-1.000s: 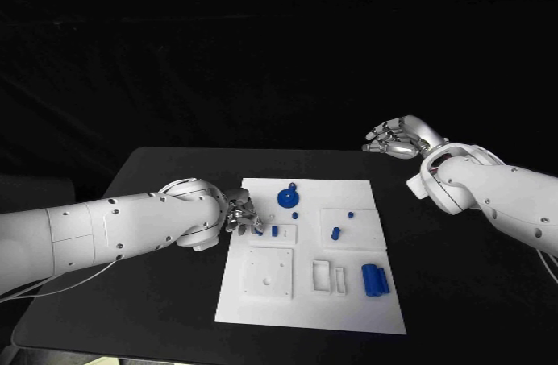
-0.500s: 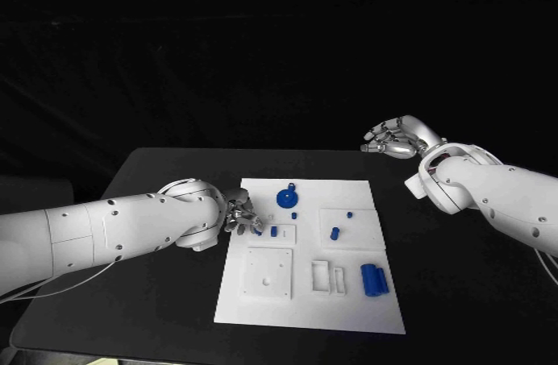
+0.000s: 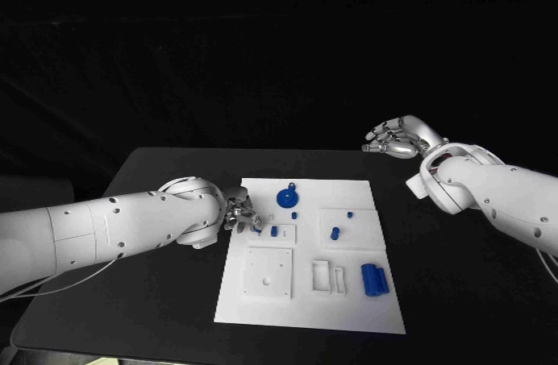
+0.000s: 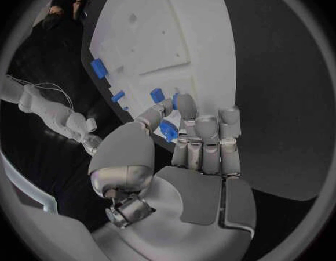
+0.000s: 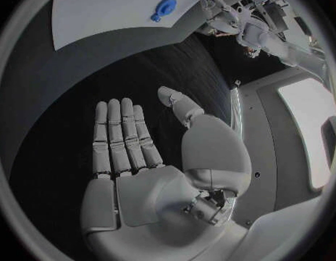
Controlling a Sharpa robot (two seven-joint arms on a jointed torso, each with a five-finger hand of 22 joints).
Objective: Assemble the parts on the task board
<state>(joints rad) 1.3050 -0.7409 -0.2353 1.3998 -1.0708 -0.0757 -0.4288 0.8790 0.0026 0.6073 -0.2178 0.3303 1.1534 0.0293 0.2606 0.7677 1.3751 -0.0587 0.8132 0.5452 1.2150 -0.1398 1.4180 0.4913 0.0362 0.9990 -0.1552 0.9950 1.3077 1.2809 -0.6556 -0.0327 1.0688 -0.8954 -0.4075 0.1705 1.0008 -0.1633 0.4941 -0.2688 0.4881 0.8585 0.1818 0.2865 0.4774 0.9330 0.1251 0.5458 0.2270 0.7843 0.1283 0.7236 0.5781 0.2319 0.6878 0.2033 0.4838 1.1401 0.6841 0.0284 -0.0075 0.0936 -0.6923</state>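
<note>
Fingers of your left hand [image 3: 239, 217], head view: bunched at the left edge of the task board [image 3: 349, 309] over a small blue part [image 3: 257, 229], while your right hand [image 3: 395, 138] hangs well off beyond the board's far right corner, fingers loosely curled and holding nothing, presumably parked out of the way. Left wrist view: thumb and fingertips [image 4: 184, 105] pinch that blue part [image 4: 168, 131] just at the board's rim [image 4: 211, 69], a hold that looks meant for fine placing into a seat. Right wrist view: your right hand [image 5: 142, 156] hangs half open, fingers close together, above bare black table [image 5: 59, 133], empty; the round blue part [image 5: 165, 7] sits on the board, well apart.
</note>
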